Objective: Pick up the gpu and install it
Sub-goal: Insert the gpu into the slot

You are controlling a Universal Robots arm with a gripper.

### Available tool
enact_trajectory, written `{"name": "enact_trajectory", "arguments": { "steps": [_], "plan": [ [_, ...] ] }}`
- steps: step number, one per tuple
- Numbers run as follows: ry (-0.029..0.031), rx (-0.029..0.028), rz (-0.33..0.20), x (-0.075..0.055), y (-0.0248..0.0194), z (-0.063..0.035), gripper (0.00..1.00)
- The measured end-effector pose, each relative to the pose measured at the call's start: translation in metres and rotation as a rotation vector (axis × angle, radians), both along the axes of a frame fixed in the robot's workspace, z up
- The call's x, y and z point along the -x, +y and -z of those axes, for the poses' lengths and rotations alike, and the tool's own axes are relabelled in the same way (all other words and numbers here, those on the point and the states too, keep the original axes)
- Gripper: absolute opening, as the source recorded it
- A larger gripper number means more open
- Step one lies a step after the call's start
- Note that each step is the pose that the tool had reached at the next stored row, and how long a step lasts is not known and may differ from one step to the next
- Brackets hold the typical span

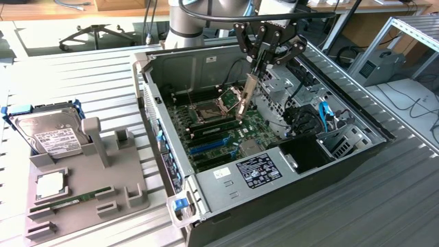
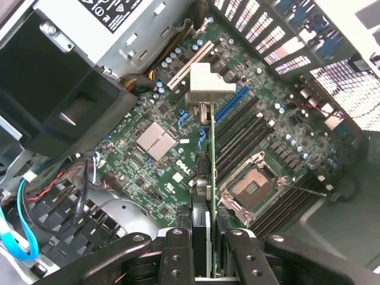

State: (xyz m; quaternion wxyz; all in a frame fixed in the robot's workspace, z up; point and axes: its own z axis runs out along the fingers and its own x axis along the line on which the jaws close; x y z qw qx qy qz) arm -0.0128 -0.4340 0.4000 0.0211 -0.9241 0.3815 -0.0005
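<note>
My gripper (image 1: pixel 258 68) hangs over the open computer case (image 1: pixel 159 149), shut on the gpu (image 1: pixel 247 98). The card hangs edge-on below the fingers, above the motherboard (image 1: pixel 226 131) and next to the CPU socket (image 1: pixel 205 110). In the wrist view the gripper (image 2: pixel 208 261) clamps the gpu (image 2: pixel 212 178) between both black fingers (image 2: pixel 177 255). I see its thin green board edge and its cream end bracket (image 2: pixel 208 86) pointing at the board. A blue expansion slot (image 2: pixel 234 102) lies just beside the bracket end. The card hangs clear of the board.
A grey parts holder (image 1: pixel 89 190) stands at the exterior view's left with a hard drive (image 1: pixel 51 131), a RAM stick (image 1: pixel 75 198) and a small square chip (image 1: pixel 51 185). Inside the case are the power supply (image 1: pixel 257 170), drive cages and blue cables (image 1: pixel 322 116).
</note>
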Motion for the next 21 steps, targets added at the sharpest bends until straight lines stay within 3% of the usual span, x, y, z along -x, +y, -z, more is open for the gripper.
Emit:
{"name": "enact_trajectory", "arguments": {
  "steps": [21],
  "plan": [
    [0.0,-0.0001,-0.211,0.0,0.0,0.0006,0.26]
  ]
}}
